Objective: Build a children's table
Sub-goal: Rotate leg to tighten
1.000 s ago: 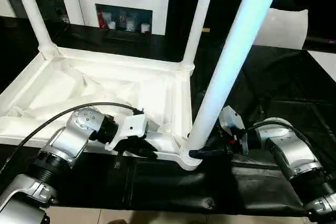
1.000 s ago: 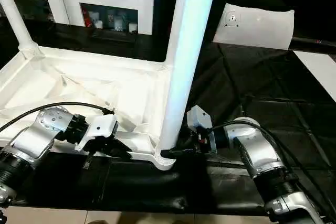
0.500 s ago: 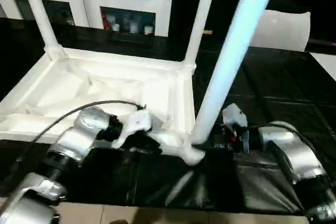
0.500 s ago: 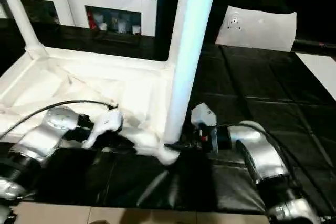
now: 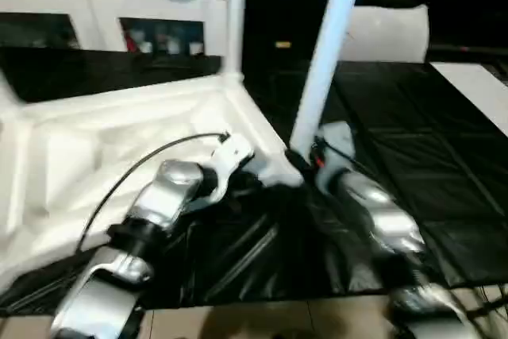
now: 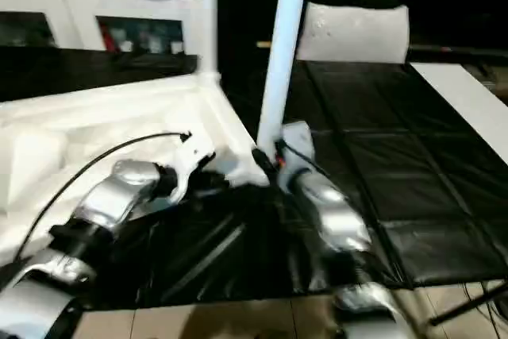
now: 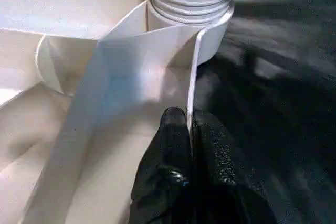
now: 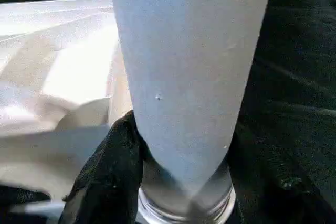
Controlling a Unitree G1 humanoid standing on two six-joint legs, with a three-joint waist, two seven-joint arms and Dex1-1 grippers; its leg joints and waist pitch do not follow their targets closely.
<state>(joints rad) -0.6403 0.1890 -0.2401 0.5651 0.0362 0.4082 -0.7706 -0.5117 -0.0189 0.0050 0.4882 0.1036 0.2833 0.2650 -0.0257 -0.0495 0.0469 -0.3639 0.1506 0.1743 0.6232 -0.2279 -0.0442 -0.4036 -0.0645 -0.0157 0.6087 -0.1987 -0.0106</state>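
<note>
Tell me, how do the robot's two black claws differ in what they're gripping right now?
The left gripper pinches a thin upright wall of the tabletop, its fingers nearly together. The right gripper wraps the thick round leg near its base, fingers spread on either side. Left holds a flat edge; right holds a standing pole. Both grip at the same near corner.

Head pair high, looking down; wrist views close, both on one corner socket [image 7: 191, 3].
</note>
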